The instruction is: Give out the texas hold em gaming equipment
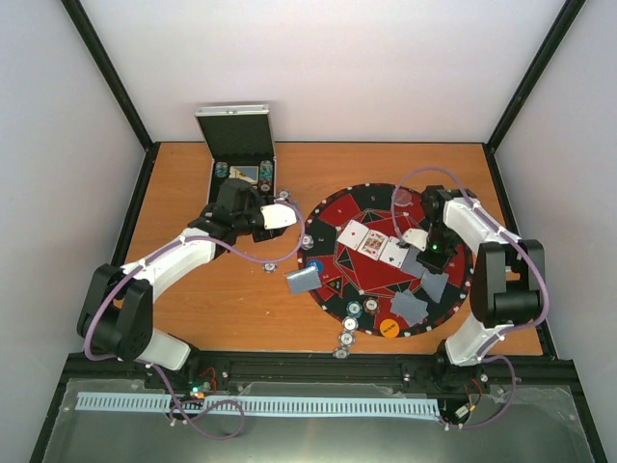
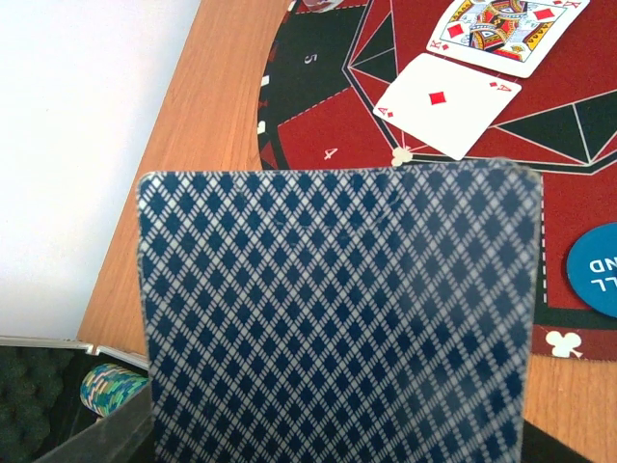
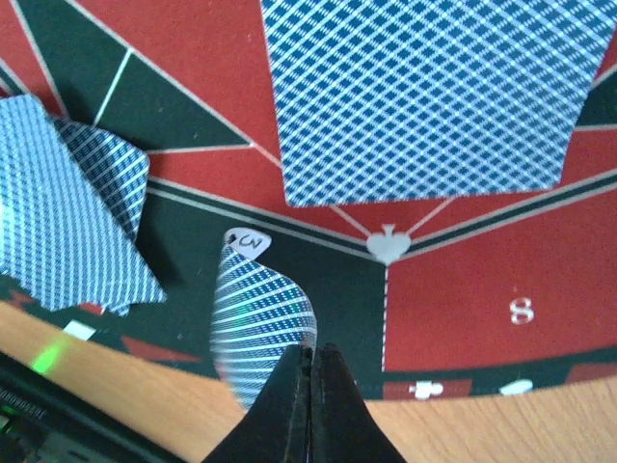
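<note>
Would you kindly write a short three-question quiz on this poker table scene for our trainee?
1. True or false: the right claw is wide open.
2. Which face-up card lies beside the king of diamonds? A) ace of diamonds B) two of clubs C) queen of spades
3. Fill in: the plain marker disc at the near edge of the mat is ____.
Key: 1 false; 2 A; 3 orange.

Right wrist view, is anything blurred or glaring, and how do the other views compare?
Right wrist: the bent blue-backed playing card in the right gripper smears soft near the lens; a green glow spills lower left. Left wrist: the upright blue-patterned playing card blocks most of the frame, white wall blown out. Top external: evenly lit.
</note>
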